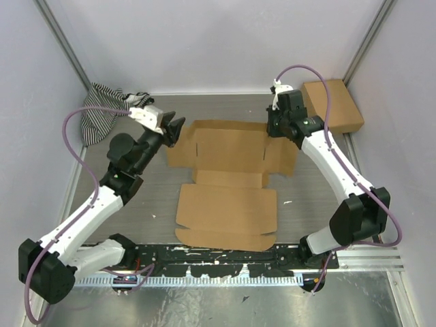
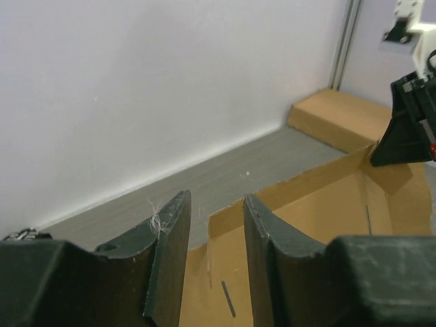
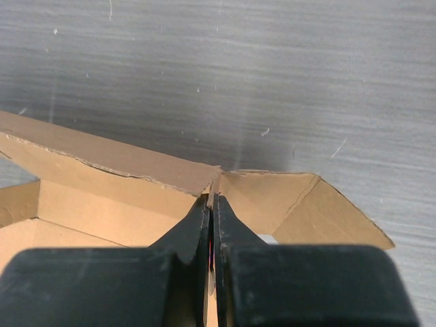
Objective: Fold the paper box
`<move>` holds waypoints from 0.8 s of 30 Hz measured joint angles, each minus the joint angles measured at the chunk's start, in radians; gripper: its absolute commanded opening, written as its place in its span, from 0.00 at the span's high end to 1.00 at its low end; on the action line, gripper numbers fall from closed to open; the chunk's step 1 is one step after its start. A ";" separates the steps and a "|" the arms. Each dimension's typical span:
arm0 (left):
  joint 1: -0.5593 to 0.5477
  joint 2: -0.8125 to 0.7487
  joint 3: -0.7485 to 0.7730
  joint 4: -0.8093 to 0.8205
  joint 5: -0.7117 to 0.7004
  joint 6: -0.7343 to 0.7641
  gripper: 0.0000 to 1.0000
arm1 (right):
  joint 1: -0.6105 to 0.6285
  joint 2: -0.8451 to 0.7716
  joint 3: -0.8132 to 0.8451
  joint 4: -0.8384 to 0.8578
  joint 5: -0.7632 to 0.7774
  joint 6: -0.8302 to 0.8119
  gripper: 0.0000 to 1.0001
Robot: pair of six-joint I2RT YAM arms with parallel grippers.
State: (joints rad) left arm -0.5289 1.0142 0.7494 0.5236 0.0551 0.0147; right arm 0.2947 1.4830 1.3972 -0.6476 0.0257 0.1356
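The paper box (image 1: 228, 204) is a brown die-cut sheet lying flat in the middle of the table, with its far part folded up into low walls. My left gripper (image 1: 175, 129) is open at the far left corner of that raised part. In the left wrist view the corner flap (image 2: 221, 214) stands in the gap between the fingers (image 2: 170, 235) and touches neither. My right gripper (image 1: 276, 128) is at the far right corner. In the right wrist view it (image 3: 213, 199) is shut on the upright wall edge of the box (image 3: 102, 197), where two flaps meet.
A smaller shallow brown box (image 1: 334, 105) sits at the back right against the wall, also seen in the left wrist view (image 2: 340, 119). A striped cloth (image 1: 102, 109) lies at the back left. White walls enclose the table on three sides.
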 measured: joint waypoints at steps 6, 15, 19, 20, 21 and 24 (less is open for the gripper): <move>0.000 0.130 0.240 -0.375 -0.034 0.011 0.70 | 0.076 -0.045 -0.069 0.147 0.098 -0.006 0.98; 0.000 0.209 0.283 -0.622 -0.115 -0.021 0.75 | 0.115 -0.106 -0.220 0.318 0.150 0.002 0.98; 0.000 0.209 0.283 -0.661 -0.122 -0.053 0.76 | 0.117 -0.106 -0.245 0.346 0.159 0.011 0.98; 0.000 0.209 0.283 -0.666 -0.121 -0.062 0.76 | 0.118 -0.106 -0.247 0.349 0.160 0.014 0.98; 0.000 0.209 0.283 -0.667 -0.121 -0.071 0.76 | 0.119 -0.106 -0.248 0.351 0.161 0.018 0.97; 0.000 0.209 0.283 -0.672 -0.116 -0.097 0.74 | 0.122 -0.106 -0.250 0.359 0.161 0.024 0.97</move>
State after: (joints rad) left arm -0.5293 1.2236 1.0325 -0.1486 -0.0612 -0.0818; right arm 0.4171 1.3769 1.1469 -0.2890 0.1867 0.1596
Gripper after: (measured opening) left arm 0.248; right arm 0.072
